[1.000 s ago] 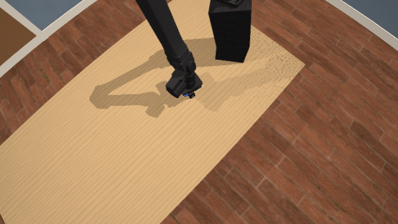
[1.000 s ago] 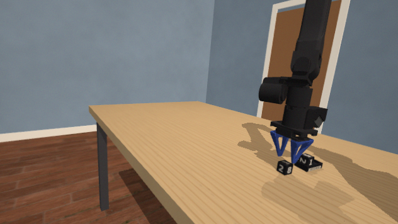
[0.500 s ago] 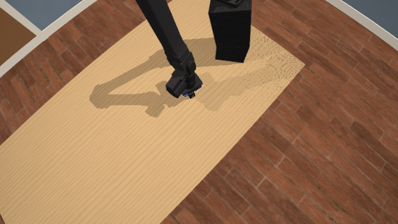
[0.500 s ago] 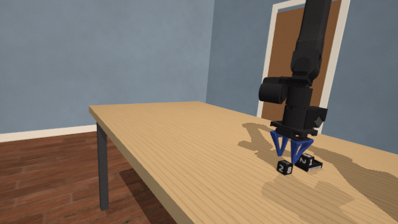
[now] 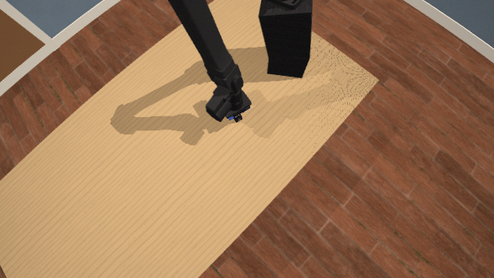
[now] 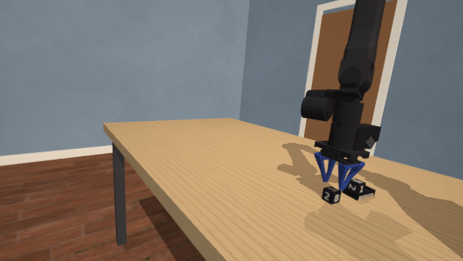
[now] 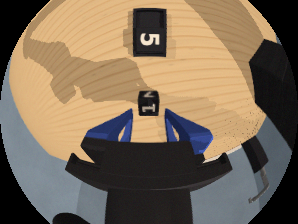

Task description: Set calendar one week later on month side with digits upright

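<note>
A small black cube (image 6: 331,196) (image 7: 148,104) rests on the wooden table (image 6: 220,165) just in front of the tray, with 2 and 8 on its near sides and 1 on top in the wrist view. My gripper (image 6: 334,185) (image 7: 148,112) (image 5: 237,118) points straight down over it. The blue fingers are part open, with their tips at either side of the cube's top and small gaps showing. The black tray (image 6: 367,196) (image 7: 148,15) lies flat just behind. It holds the other cube (image 6: 356,188) (image 7: 148,39), which has 5 on top. In the top view the arm hides the tray and its cube, but only part of the loose cube.
The arm's black base block (image 5: 287,39) stands at the far end of the table. The table's right edge (image 5: 344,121) runs some way from the gripper. A brown door (image 6: 330,73) is behind the arm.
</note>
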Tool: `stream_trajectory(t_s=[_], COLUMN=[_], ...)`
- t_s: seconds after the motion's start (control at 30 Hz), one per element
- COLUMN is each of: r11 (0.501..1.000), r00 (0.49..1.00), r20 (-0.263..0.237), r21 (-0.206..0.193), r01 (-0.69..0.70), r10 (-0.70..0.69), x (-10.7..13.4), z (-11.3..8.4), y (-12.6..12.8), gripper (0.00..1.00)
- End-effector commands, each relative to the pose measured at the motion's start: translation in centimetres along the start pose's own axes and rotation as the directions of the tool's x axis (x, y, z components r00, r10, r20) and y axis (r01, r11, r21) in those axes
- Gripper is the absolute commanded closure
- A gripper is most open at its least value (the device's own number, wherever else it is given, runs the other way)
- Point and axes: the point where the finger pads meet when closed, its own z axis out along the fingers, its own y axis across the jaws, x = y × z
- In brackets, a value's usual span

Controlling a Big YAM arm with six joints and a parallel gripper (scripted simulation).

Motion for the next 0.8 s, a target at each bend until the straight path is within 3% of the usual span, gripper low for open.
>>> stream_trajectory(t_s=[0.0,0.77], r11=[1.000,1.000], r00=[1.000,1.000], r20=[0.004,0.005], r21=[0.007,0.012], r01=[0.001,0.002], r10=[-0.001,-0.002], x=[-0.44,-0.61], z=[0.47,0.45], y=[-0.30,-0.63], gripper=[0.54,0.54])
